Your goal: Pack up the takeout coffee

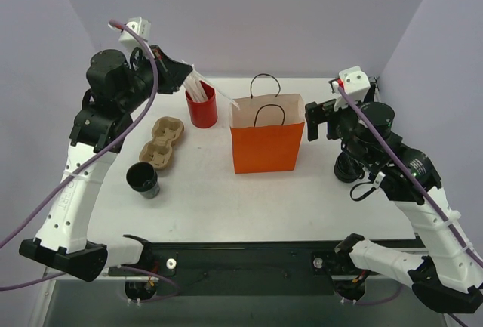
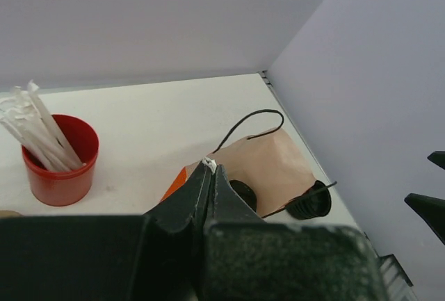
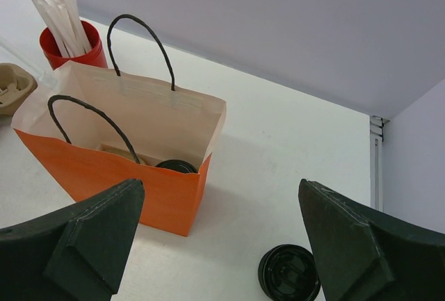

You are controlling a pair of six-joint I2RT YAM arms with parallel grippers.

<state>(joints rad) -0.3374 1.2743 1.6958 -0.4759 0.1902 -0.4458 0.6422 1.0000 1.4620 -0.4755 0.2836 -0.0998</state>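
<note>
Coffee cup (image 1: 143, 180) beside high left arm, pincer (image 1: 189, 71) around white stick (image 1: 219, 91).

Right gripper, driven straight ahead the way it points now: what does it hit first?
Hard to say: the height of the open right gripper is unclear, so it might clear the rim of the orange bag. The lidded cup sits lower, off its line.

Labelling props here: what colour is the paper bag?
The bag is orange outside, pale tan inside; clearest in the right wrist view.
</note>
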